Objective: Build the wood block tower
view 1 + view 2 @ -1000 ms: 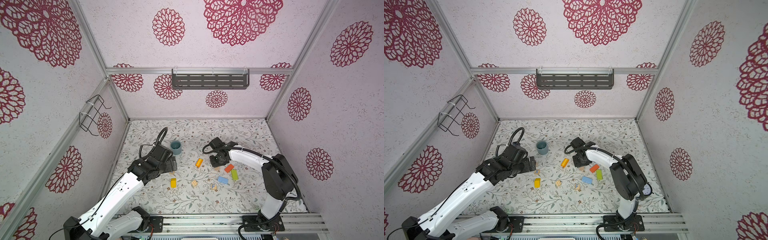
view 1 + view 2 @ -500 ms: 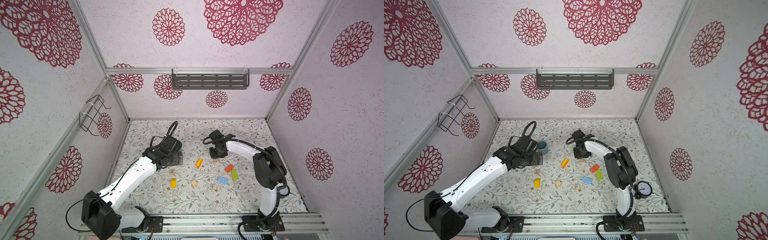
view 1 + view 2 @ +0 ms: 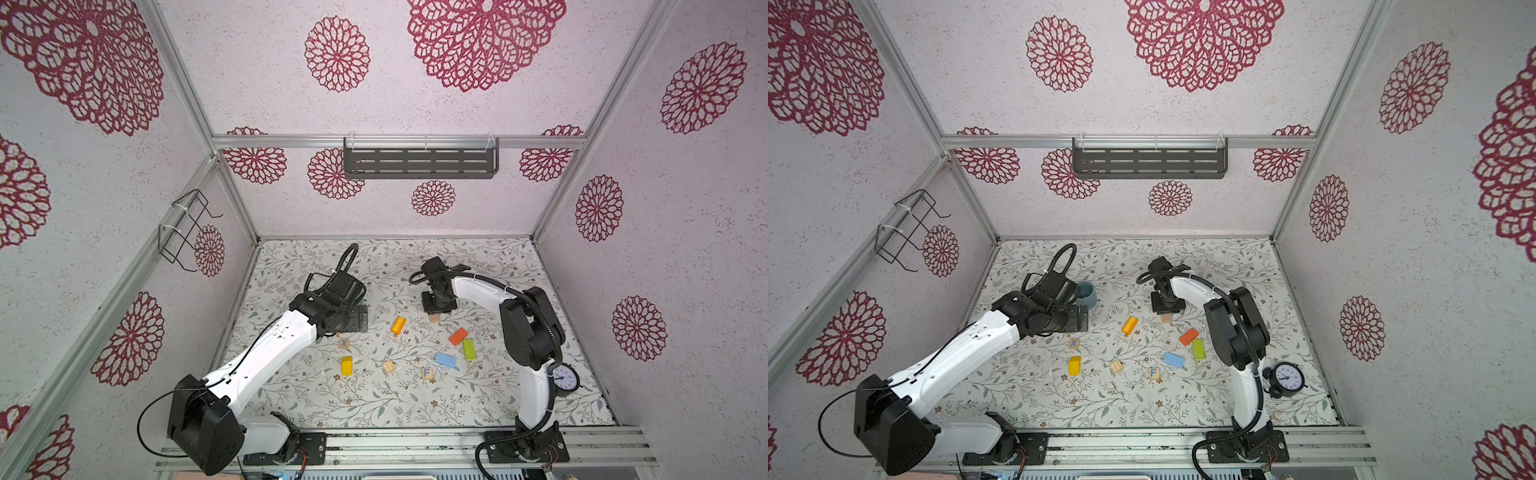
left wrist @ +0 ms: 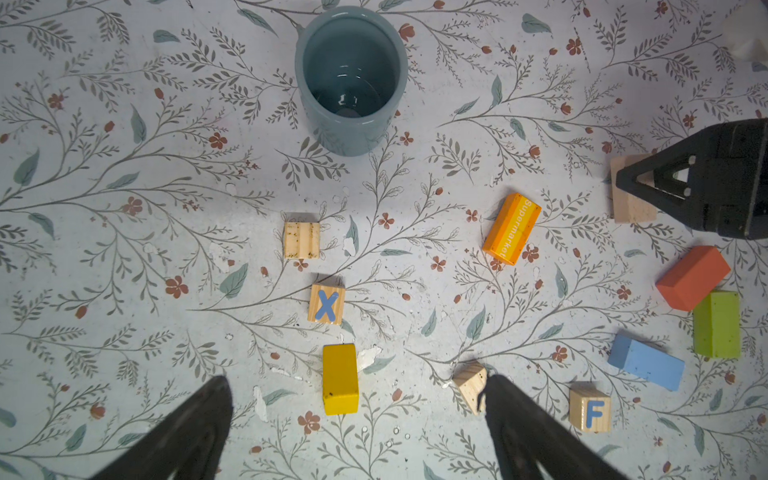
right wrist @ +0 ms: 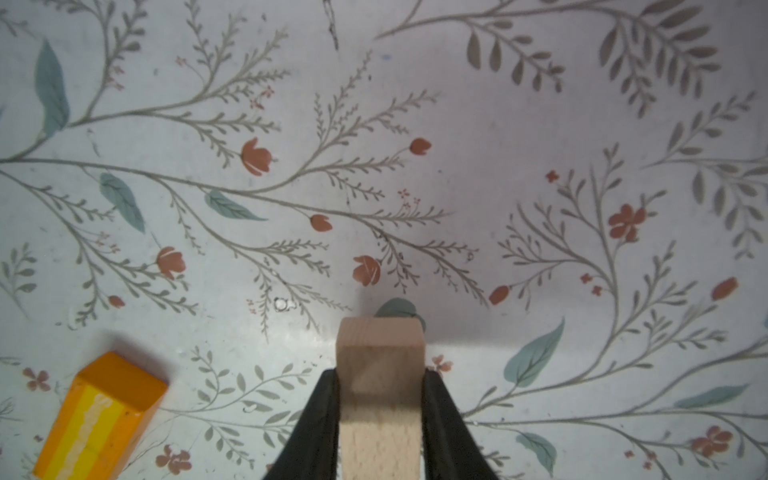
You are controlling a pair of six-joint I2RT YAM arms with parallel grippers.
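Right jaws clamp a plain wood block [image 5: 380, 374], right arm [image 3: 478, 291] arched downward; left jaws hang wide apart, left arm [image 3: 266, 357] outstretched.

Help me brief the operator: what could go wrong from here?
The right end effector pinches the plain block with its end sticking out beyond the grip; it could twist on release.
The orange block lies close by and might get knocked.
The open left end effector hovers near the cup; a swing could tip it.
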